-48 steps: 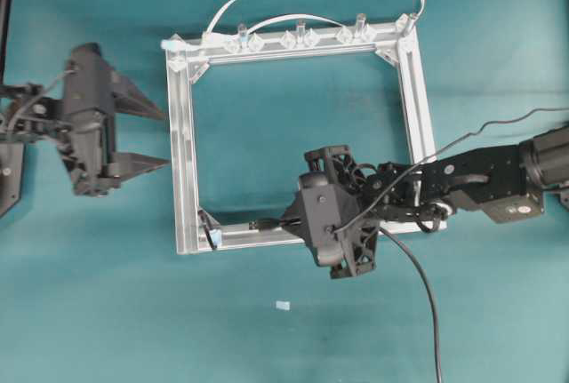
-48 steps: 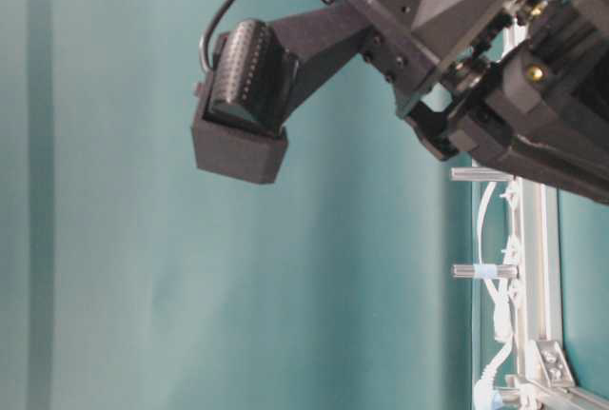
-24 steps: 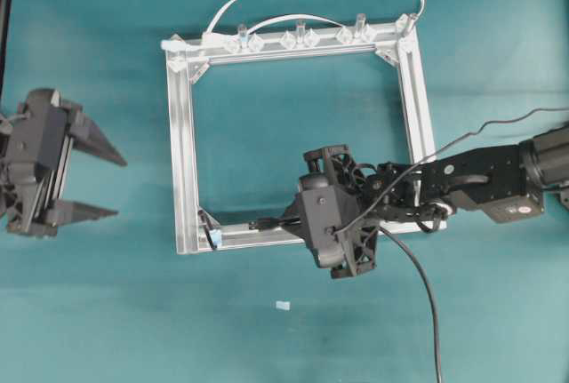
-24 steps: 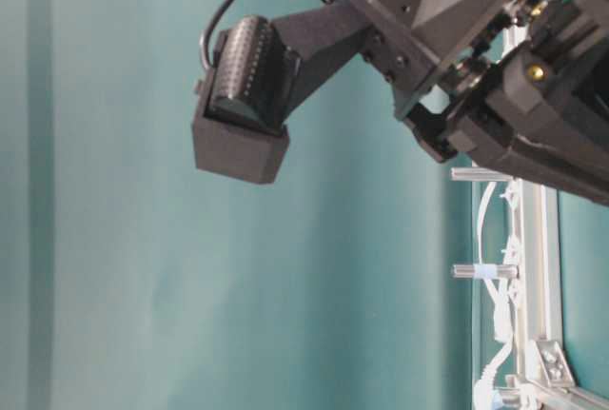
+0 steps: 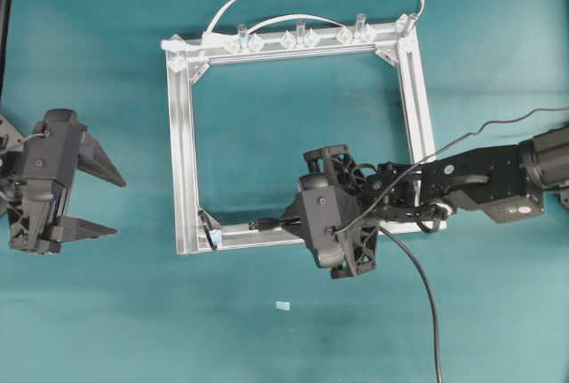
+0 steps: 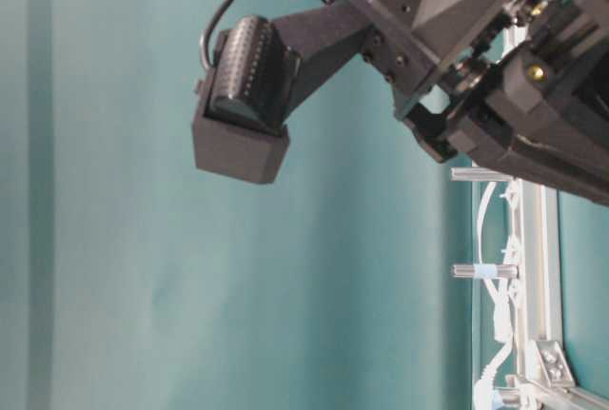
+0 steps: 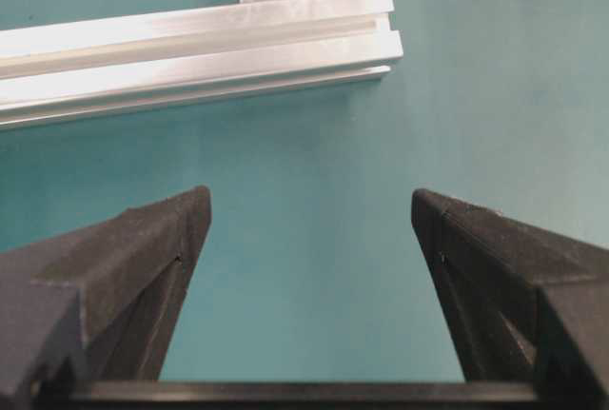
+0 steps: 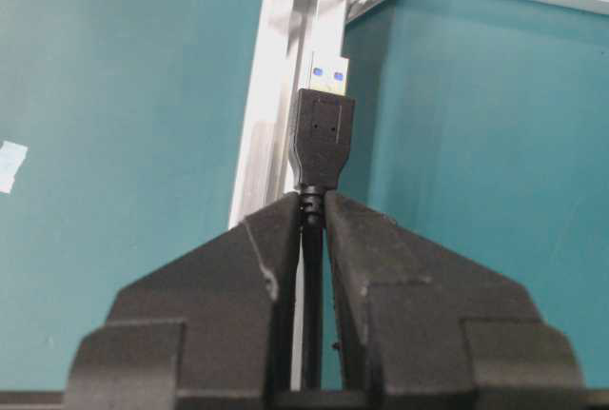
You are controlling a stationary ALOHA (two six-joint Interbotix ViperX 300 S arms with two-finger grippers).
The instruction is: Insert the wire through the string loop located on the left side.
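— Teal cloth (image 5: pixel 107 330) everywhere, and not a word of print on it. Anything readable your way?

— No brand or label I can make out. Starting at the left: my left gripper (image 5: pixel 96 203) sits well clear of the silver frame (image 5: pixel 182 134), fingers spread wide, nothing between them. Its own camera shows just those two black fingers (image 7: pixel 124 267) and a frame corner beyond.

— And the loop?

— From overhead the string loop (image 5: pixel 211 228) is a tiny dark thing with a pale blue bit, at the frame's lower left corner. The wire (image 5: pixel 418 276) has its plug near it, on the bottom rail.

— Who holds it?

— My right gripper (image 5: pixel 286 220), pinched tight on the wire just behind the plug. Only its wrist view shows the plug (image 8: pixel 322 144) clearly: black body, metal tip with blue inside, pointing along the rail. The table-level view gives only arm parts and white cables (image 6: pixel 495 315) on the frame.
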